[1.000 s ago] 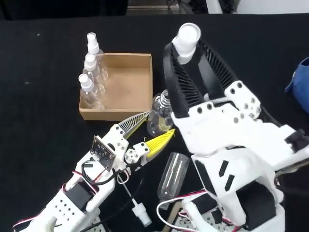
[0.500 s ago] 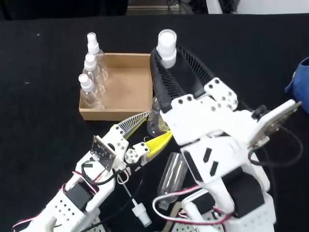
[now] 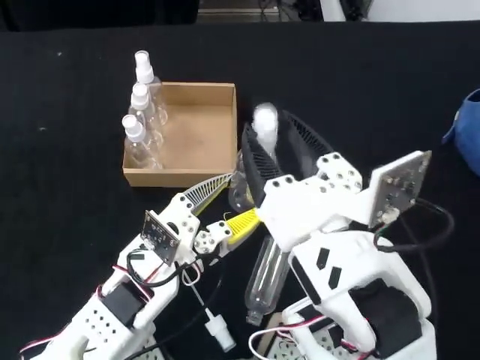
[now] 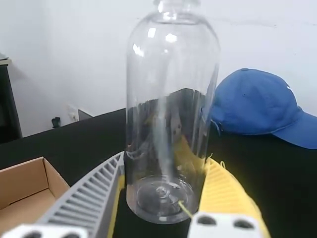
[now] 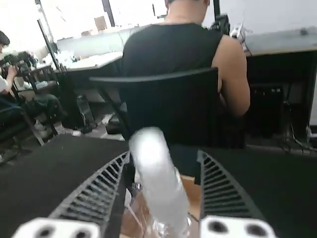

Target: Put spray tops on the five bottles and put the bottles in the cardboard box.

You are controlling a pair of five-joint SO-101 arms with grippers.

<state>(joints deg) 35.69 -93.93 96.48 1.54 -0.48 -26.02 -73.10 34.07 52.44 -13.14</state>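
Two arms are working at a black table. The left gripper is pinching a clear, uncapped bottle between its white and yellow fingers. It is holding the bottle upright above the table, just beside the corner of the cardboard box nearest the arms.

The right gripper is opening its two black fingers and is letting go of a white spray top over the held bottle's neck. The top is blurred, and whether it is touching the neck cannot be told.

Three capped bottles are standing in a row along the left wall of the box, seen from the high view.

A second open bottle is lying on its side on the table between the two arms, its mouth pointing toward their bases. A loose top, its dip tube attached, is lying on the table near it, beside the left arm. A blue cap is sitting at the table's right edge, well apart from the box.
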